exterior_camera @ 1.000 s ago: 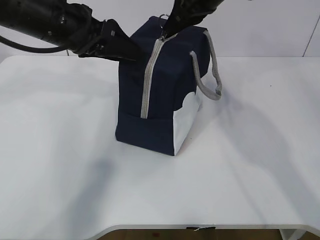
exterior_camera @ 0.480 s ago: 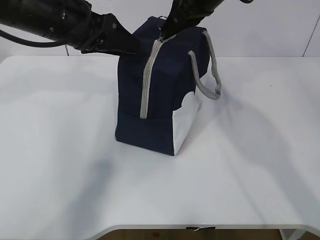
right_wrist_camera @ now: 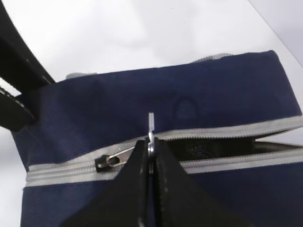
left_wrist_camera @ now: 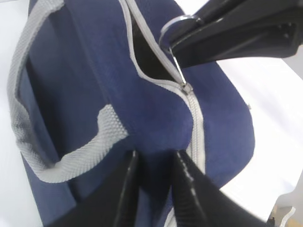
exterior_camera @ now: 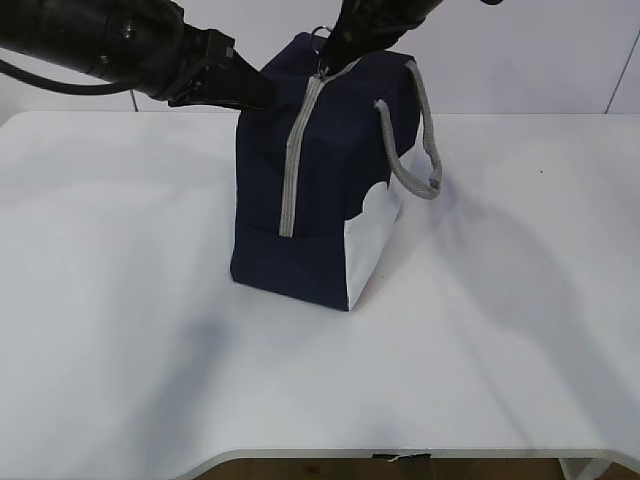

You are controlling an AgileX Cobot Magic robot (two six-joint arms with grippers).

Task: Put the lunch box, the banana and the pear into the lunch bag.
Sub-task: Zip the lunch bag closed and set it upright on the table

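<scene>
Your right gripper pinches the ring pull atop the lunch bag, standing mid-table. Your left gripper is closing on a fold of fabric. Hold that fold firmly and pull along the zipper's line.

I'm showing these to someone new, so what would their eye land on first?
The tall navy lunch bag standing alone mid-table, its grey zipper running up the front. At its top the right gripper has its jaws shut on the ring pull, with the zipper partly open there. The left gripper is closing on the bag's fabric on the left side.
</scene>
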